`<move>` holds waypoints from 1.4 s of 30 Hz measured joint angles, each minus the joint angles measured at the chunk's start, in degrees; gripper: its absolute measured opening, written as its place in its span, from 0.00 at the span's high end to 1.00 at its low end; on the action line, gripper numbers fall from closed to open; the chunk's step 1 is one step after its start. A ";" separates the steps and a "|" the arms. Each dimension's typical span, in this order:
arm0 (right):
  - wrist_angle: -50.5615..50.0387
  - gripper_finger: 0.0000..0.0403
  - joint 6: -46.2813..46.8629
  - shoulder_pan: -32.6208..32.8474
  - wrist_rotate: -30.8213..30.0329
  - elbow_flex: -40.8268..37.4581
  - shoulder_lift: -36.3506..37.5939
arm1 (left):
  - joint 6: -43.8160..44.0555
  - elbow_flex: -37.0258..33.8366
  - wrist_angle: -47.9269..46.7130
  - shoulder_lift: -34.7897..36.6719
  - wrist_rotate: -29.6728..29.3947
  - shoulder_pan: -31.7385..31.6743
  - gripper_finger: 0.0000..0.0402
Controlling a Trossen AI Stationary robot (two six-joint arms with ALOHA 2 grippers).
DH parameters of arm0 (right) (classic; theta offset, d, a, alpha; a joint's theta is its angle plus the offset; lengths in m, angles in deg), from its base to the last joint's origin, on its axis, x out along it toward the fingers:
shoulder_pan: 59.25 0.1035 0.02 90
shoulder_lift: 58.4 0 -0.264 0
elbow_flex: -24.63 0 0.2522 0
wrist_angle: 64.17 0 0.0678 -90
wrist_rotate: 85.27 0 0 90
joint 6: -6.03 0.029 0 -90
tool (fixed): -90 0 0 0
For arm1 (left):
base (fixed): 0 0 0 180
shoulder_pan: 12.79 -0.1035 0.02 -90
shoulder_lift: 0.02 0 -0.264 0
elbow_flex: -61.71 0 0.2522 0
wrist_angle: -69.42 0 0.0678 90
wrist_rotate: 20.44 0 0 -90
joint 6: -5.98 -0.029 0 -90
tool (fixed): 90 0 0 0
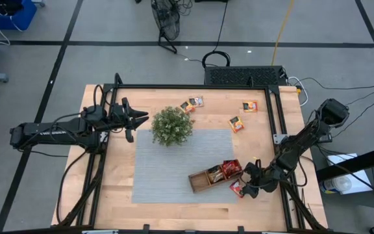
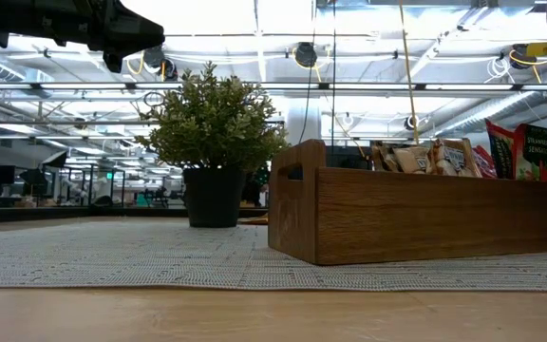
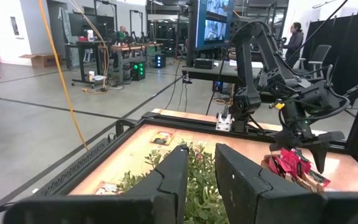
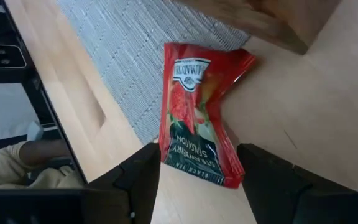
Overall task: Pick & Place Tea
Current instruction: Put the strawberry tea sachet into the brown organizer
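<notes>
A red tea sachet (image 4: 199, 118) lies flat by the tray's near right corner, partly on the grey mat's edge (image 4: 129, 81) and partly on the bare wood. My right gripper (image 4: 201, 160) slants down over it, open, one finger on each side of its near end without touching. In the high view this gripper (image 1: 244, 188) is right of the wooden tray (image 1: 203, 179), whose right compartments hold more sachets (image 1: 229, 169). Several loose sachets (image 1: 236, 123) lie farther back. My left gripper (image 1: 139, 119) hovers level, left of the plant (image 1: 172, 125), open a little and holding nothing.
The potted plant (image 2: 215, 133) stands on the mat's far left corner. The tray's wall (image 2: 416, 214) rises just behind the red sachet. A dark frame rail (image 1: 274, 117) borders the table's right side, near my right arm. Bare wood (image 1: 174, 211) lies along the near edge.
</notes>
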 joint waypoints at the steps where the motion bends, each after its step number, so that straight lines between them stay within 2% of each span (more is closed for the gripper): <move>1: 0.08 0.51 -0.16 0.00 -0.05 0.00 -0.03 | 0.01 0.00 -0.01 0.01 0.01 0.00 0.78; 6: -0.06 0.51 -0.36 0.02 -1.35 -0.02 -0.04 | 0.00 0.00 -0.01 -0.01 -0.01 0.01 0.78; 10: -0.18 0.57 -1.05 0.02 -1.40 -0.07 -0.06 | 0.01 0.00 -0.01 -0.01 0.01 0.01 0.78; 14: -0.52 0.69 -2.49 0.02 -1.11 -0.12 -0.14 | 0.02 0.00 -0.01 -0.01 0.01 0.01 0.78; 21: 3.08 0.97 -7.75 0.24 0.58 -0.22 -0.18 | 0.00 0.00 -0.01 -0.01 0.01 0.01 0.78; 27: 14.54 0.99 -15.18 2.20 0.17 -0.20 -0.15 | 0.01 0.00 -0.01 -0.01 0.00 0.01 0.78; 29: 16.91 1.00 -17.90 2.92 -2.01 -0.09 -0.10 | 0.00 0.00 -0.01 0.01 0.01 0.01 0.78; 36: 15.86 1.00 -28.67 4.13 -9.78 0.22 0.10 | 0.01 0.00 -0.01 0.00 0.01 0.00 0.78; 42: 8.44 1.00 -35.95 4.13 -18.03 0.22 3.49 | 0.01 0.00 -0.01 0.00 0.00 -0.01 0.78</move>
